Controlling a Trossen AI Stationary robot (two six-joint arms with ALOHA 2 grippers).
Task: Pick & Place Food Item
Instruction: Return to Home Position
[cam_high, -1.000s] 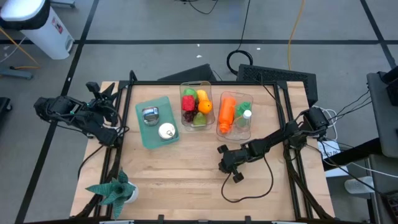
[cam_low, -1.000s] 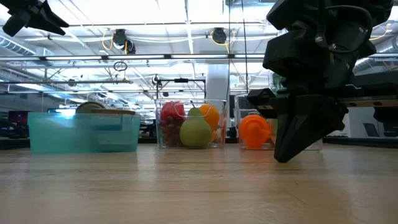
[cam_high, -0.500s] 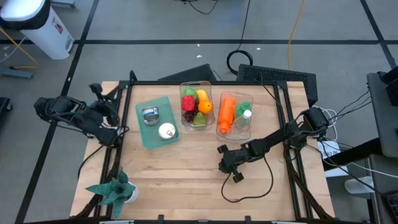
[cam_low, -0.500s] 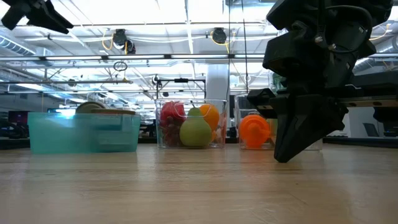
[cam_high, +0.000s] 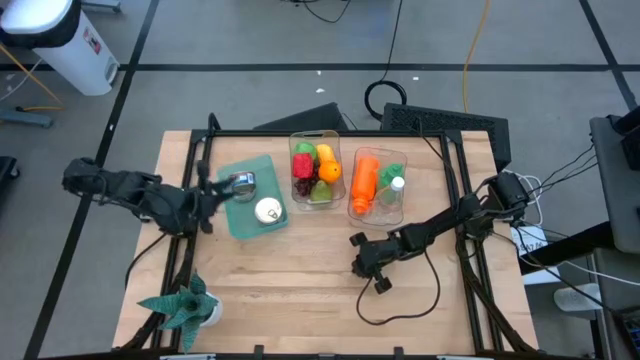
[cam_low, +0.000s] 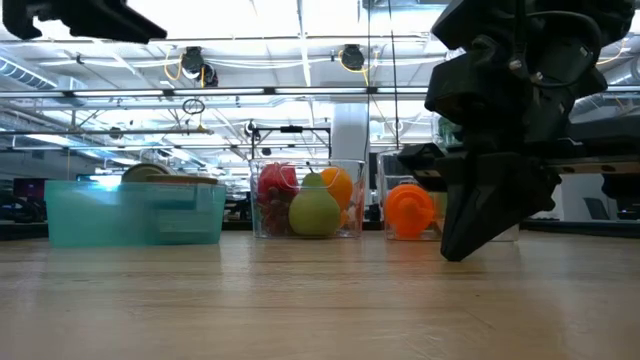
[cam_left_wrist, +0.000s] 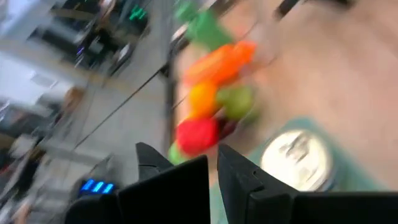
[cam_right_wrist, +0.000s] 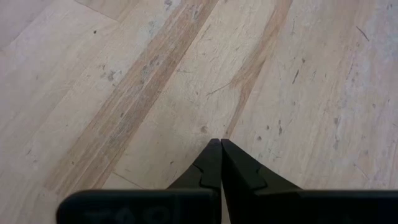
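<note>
Fruit (cam_high: 313, 166) sits in clear bin (cam_high: 315, 137) at table's far centre; left gripper (cam_high: 212, 192) fingers together, empty, beside teal tray (cam_high: 238, 218); right gripper (cam_high: 358, 258) pinched closed on bare wood.

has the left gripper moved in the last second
Yes. In the high view the left gripper, shut, has swung from outside the table's left frame rail inward toward the teal tray, now at its left edge.

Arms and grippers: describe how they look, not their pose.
Both arms are dark, jointed links. The left gripper and right gripper each end in two black, flat, wedge-shaped fingers with stepped inner edges. A thin black cable trails from the right arm and loops across the wooden table. No markings are legible.
</note>
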